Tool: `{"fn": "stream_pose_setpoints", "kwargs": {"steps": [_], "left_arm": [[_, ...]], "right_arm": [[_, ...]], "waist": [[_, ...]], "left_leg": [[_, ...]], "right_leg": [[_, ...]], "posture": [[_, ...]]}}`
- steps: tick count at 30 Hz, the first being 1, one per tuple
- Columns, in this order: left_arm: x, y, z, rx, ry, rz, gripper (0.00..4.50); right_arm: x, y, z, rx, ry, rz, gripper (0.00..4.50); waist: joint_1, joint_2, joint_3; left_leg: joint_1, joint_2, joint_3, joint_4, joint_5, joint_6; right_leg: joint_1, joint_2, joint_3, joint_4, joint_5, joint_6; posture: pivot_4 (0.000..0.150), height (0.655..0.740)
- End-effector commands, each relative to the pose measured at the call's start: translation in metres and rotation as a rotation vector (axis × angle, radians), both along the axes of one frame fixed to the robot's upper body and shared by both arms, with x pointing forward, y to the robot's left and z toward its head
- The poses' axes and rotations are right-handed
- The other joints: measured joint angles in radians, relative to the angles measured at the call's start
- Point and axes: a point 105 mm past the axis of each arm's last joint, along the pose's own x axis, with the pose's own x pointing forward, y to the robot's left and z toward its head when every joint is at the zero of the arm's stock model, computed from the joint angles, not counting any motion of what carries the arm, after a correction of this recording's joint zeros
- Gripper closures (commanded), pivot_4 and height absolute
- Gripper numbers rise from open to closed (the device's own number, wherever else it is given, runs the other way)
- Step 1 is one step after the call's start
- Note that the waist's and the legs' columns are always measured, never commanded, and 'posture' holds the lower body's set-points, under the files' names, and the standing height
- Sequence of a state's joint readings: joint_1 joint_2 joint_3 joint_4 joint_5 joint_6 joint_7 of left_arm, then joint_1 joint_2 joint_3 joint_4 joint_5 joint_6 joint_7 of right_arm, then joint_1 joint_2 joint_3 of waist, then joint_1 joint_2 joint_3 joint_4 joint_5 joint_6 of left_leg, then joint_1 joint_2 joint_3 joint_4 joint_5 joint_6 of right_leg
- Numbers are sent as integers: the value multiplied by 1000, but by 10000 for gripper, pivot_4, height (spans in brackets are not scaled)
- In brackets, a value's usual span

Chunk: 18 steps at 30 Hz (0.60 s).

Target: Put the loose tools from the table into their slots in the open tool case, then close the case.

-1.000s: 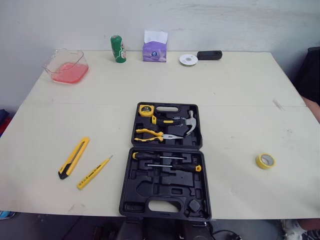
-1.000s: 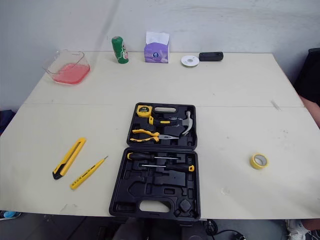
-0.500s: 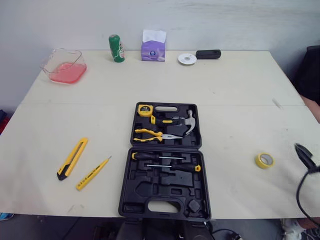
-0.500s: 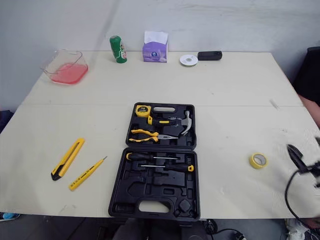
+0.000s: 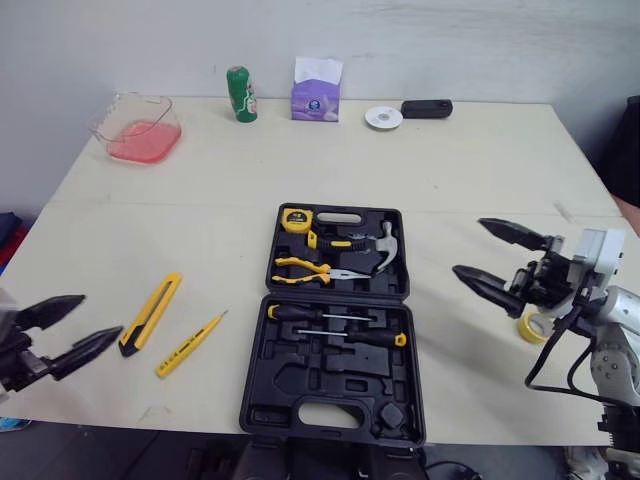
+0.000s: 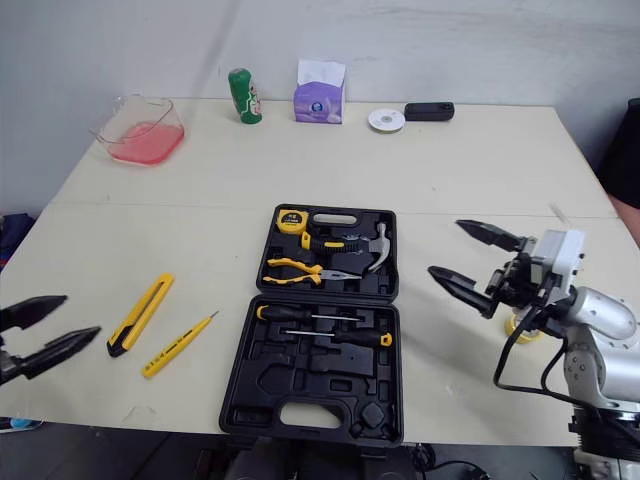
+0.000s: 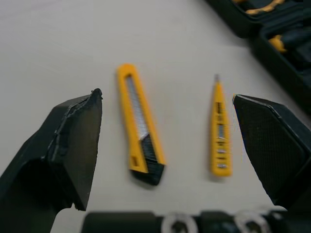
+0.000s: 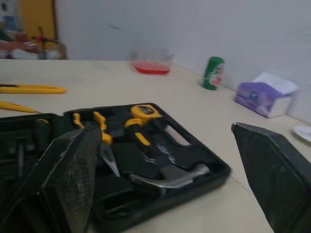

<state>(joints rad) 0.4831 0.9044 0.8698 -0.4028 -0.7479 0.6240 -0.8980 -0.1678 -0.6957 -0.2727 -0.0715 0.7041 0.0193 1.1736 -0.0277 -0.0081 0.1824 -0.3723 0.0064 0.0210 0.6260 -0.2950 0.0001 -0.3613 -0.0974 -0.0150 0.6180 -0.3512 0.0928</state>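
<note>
Now both grippers open and empty beside the tool case

Nearest, the left gripper point(image 5: 100, 314) hovers over the table's point(image 5: 450, 170) front-left corner, jaws spread wide on nothing. It points toward the yellow utility knife point(image 5: 150, 314) and the thin yellow tester pen point(image 5: 190, 343), which lie side by side, apart, left of the tool case point(image 5: 300, 385); it is probably lining up on one of them. The right gripper point(image 5: 468, 246), equally wide and empty, hangs just right of the case, in front of the yellow tape roll point(image 5: 527, 328). The case lies flat open; its front half holds two screwdrivers point(image 5: 320, 315), with other slots bare, so I judge loading barely begun. The left wrist view frames knife and pen between its fingers and shows the knife's metal strip. The right wrist view looks low across the hammer point(image 8: 167, 177), pliers point(image 5: 312, 268) and tape measure point(image 8: 145, 112) seated in the far half. Along the far edge stand a green can point(image 5: 240, 94) and a tissue pack point(image 5: 317, 90)
</note>
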Motion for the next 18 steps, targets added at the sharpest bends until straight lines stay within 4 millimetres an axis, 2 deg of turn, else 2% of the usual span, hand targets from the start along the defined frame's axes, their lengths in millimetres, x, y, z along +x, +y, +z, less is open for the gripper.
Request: {"fn": "stream_pose_setpoints", "kwargs": {"steps": [1, 3, 5, 7, 9, 12, 18], "left_arm": [[0, -25, 8, 29, 46, -99, 0], [1, -31, 9, 34, 68, -117, 0], [2, -29, 3, 52, 116, -98, 0], [0, -29, -9, 92, 164, -107, 0], [0, -30, -24, 119, 205, -103, 0], [3, -29, -38, 123, 210, -57, 0], [1, -37, -63, 188, 219, -82, 0]], "right_arm": [[-13, 16, 9, -21, 1, 119, 663], [-17, 24, 10, -36, 9, 164, 663], [-25, 41, 17, -31, -11, 254, 663], [-41, 64, 18, -28, -23, 389, 663], [-54, 75, 11, -45, -10, 479, 663], [-54, 75, 7, -51, -12, 479, 663], [-57, 72, -7, -124, 26, 510, 663]], "waist": [[0, 0, 0], [-1, 0, 0], [-5, 1, 1], [-9, 1, 1], [-6, 1, 1], [-1, 1, 1], [1, 0, 1]], "left_leg": [[0, 0, 0, 0, 0, 0], [0, 0, 0, 0, 0, 0], [0, 0, 0, 0, 0, 0], [0, 1, 0, 0, 0, 0], [1, 2, 0, -1, 0, -1], [0, 2, 0, -2, 0, -2], [-1, 2, 0, -2, -1, -1]], "right_leg": [[0, 0, 0, 0, 0, 0], [0, 0, 0, 0, 0, -1], [0, 0, 0, -1, 0, -1], [0, 1, 0, 0, 0, -1], [0, 3, 0, 0, -1, -1], [-1, 3, -1, -1, -1, -2], [0, 3, -1, -3, -1, -2]], "posture": [[1500, 7400], [1500, 7400], [1500, 7400], [1500, 7400], [1500, 7400], [1500, 7400], [1500, 7400]]}}
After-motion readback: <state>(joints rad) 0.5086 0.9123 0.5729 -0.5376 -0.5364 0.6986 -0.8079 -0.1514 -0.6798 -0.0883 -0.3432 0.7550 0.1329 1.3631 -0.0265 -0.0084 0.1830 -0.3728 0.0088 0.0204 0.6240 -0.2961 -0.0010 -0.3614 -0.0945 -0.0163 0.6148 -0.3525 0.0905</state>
